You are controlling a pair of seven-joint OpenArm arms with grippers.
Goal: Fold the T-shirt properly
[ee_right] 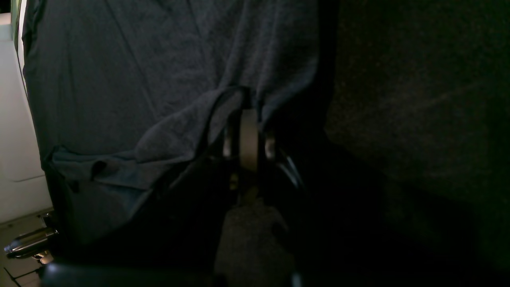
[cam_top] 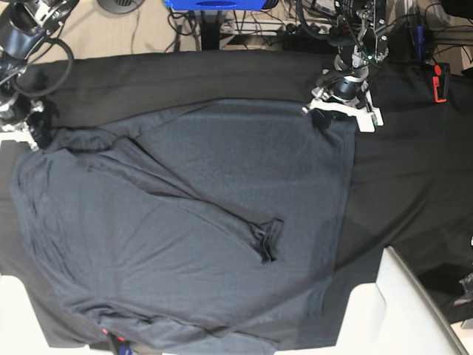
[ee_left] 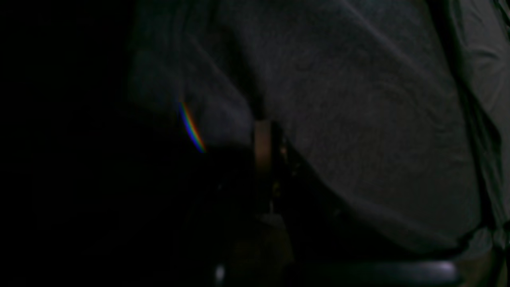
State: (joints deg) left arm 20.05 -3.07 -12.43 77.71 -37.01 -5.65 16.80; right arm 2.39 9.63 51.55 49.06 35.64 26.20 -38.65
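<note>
**Both grippers pinched on far corners**

Fingers of the left gripper are together on a pinch of the T-shirt at its far right corner; the right gripper is likewise clamped on cloth at the far left corner. Holding both ends of one edge probably lets the arms carry it over evenly. Outward, the shirt lies spread and creased on the black table cover, its near edge reaching the table's near side.

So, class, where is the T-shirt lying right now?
In the base view the T-shirt is spread over the black table cover, with the right gripper and left gripper pinching its far corners.
</note>
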